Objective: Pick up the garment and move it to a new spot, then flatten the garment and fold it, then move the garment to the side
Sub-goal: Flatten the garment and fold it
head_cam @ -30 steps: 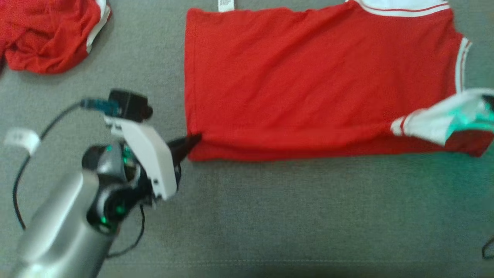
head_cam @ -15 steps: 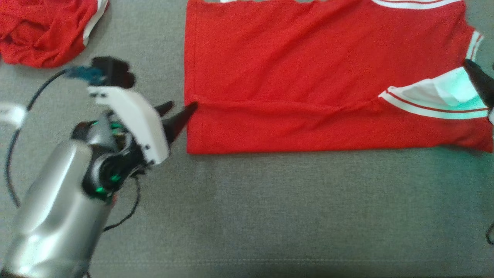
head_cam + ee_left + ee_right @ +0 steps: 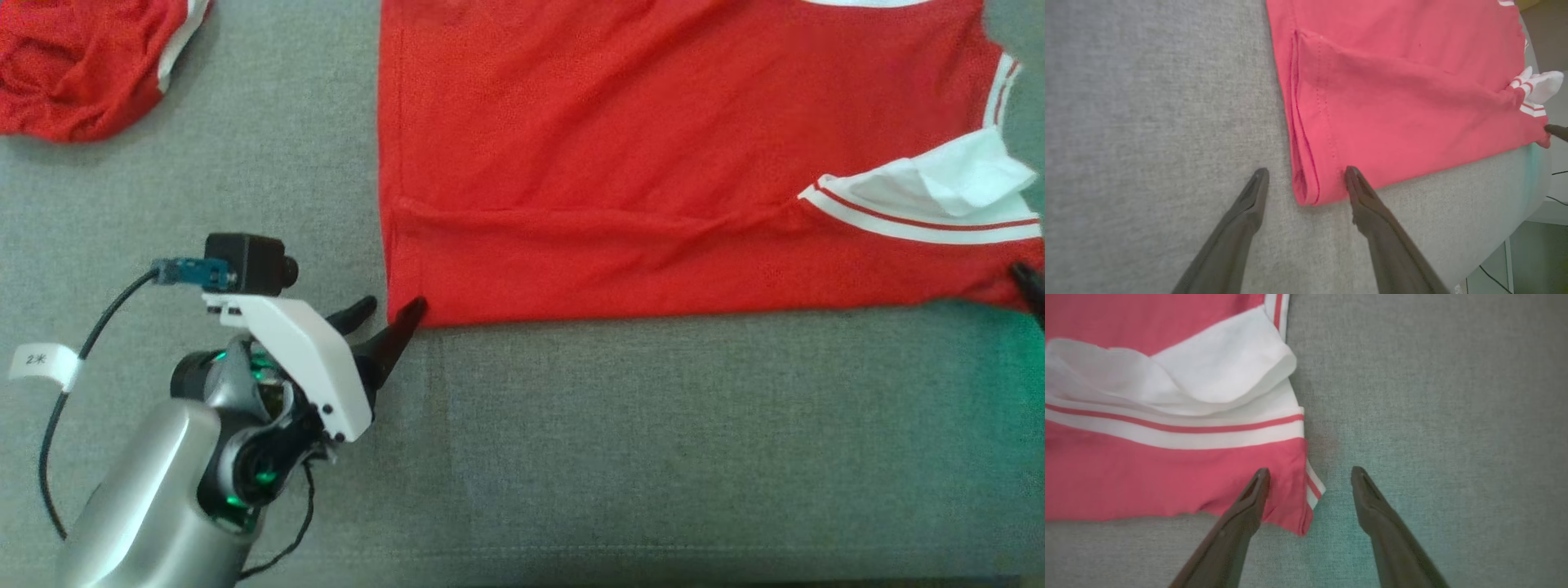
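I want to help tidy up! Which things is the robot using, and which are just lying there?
For the job: flat red fabric shirt with white striped trim; grey woven tabletop under it.
Just lying about: crumpled red-and-white cloth heap.

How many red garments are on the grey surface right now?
2. A partly folded red shirt lies centre-right; a crumpled red garment sits upper left, cut off by the frame. More could lie out of view.
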Motion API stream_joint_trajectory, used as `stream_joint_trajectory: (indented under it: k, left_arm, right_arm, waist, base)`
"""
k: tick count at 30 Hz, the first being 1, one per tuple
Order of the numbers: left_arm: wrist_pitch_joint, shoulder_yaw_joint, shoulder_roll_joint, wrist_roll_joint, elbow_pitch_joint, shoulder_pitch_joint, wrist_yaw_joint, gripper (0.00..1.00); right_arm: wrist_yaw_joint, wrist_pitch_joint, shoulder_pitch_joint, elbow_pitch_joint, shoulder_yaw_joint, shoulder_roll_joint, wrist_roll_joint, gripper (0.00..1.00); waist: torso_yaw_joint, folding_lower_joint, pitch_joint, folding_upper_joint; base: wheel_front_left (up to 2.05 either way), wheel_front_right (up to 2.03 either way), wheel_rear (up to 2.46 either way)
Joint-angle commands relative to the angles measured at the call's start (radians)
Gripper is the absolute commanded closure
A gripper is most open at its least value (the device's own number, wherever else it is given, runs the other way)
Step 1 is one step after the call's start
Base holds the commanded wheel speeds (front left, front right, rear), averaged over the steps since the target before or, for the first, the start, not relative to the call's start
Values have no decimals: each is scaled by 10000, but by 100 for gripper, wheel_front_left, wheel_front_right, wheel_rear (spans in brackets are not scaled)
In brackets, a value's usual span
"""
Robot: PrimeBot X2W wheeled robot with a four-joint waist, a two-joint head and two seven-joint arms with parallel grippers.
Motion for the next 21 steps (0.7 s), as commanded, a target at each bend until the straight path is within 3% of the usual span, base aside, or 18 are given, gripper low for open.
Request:
stream_joint_trajectory:
  k: [1,12,18,19,20,21]
  left_arm:
    - [-83,386,169,128,-79,-385,9,0]
    - [50,-147,-142,255,994,-994,-331,0]
    - [454,-484,-12,182,1029,-858,-592,0]
    - [530,-560,24,183,1014,-831,-652,0]
    - [575,-618,49,190,1009,-809,-693,62]
    - [589,-660,66,207,1015,-792,-717,100]
  right_arm:
    - [-7,53,-228,-242,72,-150,-77,0]
    - [-7,420,-758,226,877,-139,124,0]
    - [-7,621,-567,203,1037,-205,392,0]
    - [-7,643,-529,185,1044,-222,435,17]
    - [-7,618,-504,170,1029,-227,458,87]
    - [-7,595,-468,169,1027,-238,476,100]
  waist:
    - [35,0,100,0]
    - [91,0,283,0]
    - [48,0,204,0]
    - [40,0,185,0]
    - [32,0,153,0]
    - [21,0,108,0]
  base:
    - [0,0,0]
    - [0,0,0]
    - [0,0,0]
    - [0,0,0]
    - [0,0,0]
    - [0,0,0]
